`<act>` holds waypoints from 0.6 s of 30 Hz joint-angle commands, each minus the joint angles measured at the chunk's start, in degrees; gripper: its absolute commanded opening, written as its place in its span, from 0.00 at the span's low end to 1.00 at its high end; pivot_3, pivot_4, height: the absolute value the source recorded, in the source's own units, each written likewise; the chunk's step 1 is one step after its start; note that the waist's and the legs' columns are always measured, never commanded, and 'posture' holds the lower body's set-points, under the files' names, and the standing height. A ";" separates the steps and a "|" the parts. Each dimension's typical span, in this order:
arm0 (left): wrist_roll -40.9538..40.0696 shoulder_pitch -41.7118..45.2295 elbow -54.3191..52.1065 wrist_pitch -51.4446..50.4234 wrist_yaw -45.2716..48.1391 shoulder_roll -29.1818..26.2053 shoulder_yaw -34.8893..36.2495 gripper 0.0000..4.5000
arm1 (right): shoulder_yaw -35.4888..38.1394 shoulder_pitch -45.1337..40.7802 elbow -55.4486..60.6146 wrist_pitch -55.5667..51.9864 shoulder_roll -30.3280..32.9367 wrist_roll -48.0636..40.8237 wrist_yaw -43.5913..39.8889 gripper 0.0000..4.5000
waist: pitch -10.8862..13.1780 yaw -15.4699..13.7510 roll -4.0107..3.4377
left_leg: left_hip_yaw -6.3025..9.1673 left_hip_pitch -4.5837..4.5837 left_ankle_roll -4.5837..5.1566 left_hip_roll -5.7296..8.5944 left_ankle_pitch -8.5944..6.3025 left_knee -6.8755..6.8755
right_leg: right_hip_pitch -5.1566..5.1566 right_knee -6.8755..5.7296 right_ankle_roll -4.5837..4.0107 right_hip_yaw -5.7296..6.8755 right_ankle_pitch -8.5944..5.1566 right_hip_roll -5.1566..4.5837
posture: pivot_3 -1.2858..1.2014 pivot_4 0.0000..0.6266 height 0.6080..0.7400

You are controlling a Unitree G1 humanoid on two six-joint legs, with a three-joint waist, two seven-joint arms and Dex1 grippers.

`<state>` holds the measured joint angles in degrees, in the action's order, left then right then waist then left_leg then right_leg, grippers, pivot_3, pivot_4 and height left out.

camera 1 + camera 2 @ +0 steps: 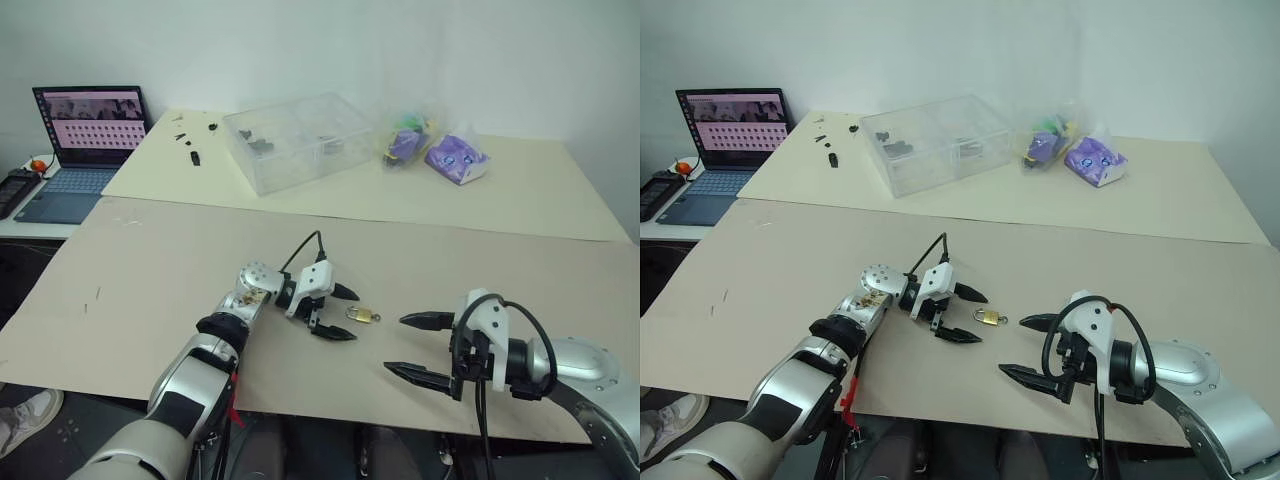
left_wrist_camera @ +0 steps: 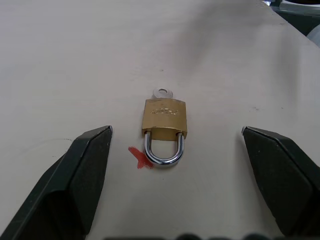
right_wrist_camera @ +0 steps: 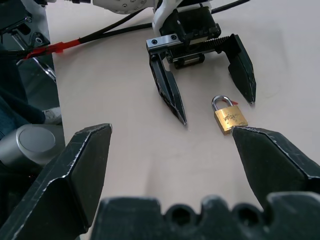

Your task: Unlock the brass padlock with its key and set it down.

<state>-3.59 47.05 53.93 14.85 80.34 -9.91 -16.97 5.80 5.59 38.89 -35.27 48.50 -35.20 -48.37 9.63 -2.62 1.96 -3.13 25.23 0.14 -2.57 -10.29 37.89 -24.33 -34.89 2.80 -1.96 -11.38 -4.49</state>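
Brass-bodied and small, the gold-coloured padlock (image 1: 364, 315) with its silvery shackle loop lies flat on the tan cardboard-covered table (image 1: 150, 290), well back from the front edge, between the 2 grippers. Its long axis runs roughly along the line from one gripper to the other: the closed shackle points toward the left gripper (image 1: 334, 312), and a silver key head (image 2: 161, 93) sticks out of the body's far end, toward the right gripper (image 1: 420, 346). A small red mark (image 2: 138, 157) sits on the table beside the shackle. Both pairs of black fingers are spread wide and hold nothing. The left gripper's fingertips flank the shackle end without touching it; the right gripper is a little farther off, aimed at the lock. At the table's back stand a clear plastic compartment box (image 1: 297, 140), 2 purple bagged items (image 1: 440, 152) and a laptop (image 1: 82, 148).
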 commanded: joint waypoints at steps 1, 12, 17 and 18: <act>0.95 0.68 1.81 -1.22 0.19 2.18 -0.27 0.98 | 1.78 -0.39 1.31 -0.09 0.13 -1.22 0.07 1.00 | 0.00 -0.23 -0.01 | 0.00 0.00 0.00 0.01 0.00 0.00 | 0.03 0.00 0.00 0.00 0.00 0.00 | 0.52 0.24 0.90; 2.35 1.14 2.43 0.07 4.15 2.46 -0.71 0.93 | 1.54 -0.37 1.20 -0.14 -0.02 -0.86 0.65 1.00 | -0.01 -0.26 -0.01 | 0.03 0.02 0.44 0.02 0.27 0.00 | 0.05 0.00 0.01 0.01 -0.01 0.01 | 0.52 0.24 0.90; 2.71 1.14 1.90 -0.06 4.64 2.65 -0.58 0.72 | 1.32 0.14 1.62 -0.17 -0.19 -0.85 1.25 1.00 | -0.01 -0.22 -0.01 | 0.02 0.04 0.46 0.00 0.27 0.00 | 0.03 0.01 0.01 0.01 -0.03 0.01 | 0.52 0.24 0.90; 2.74 1.17 1.64 -0.29 4.66 2.76 -0.61 0.72 | 1.32 0.31 1.77 -0.17 -0.24 -0.91 1.39 1.00 | 0.00 -0.22 -0.01 | 0.02 0.04 0.46 0.00 0.27 0.00 | 0.03 0.01 0.01 0.01 -0.03 0.01 | 0.52 0.24 0.90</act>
<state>-1.79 48.43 55.70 14.84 84.30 -9.01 -16.20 5.79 5.67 38.89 -35.29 48.51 -35.19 -47.26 9.62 -2.84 1.95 -3.11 25.27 0.60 -2.57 -10.02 37.89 -24.30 -34.88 2.81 -1.95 -11.42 -4.48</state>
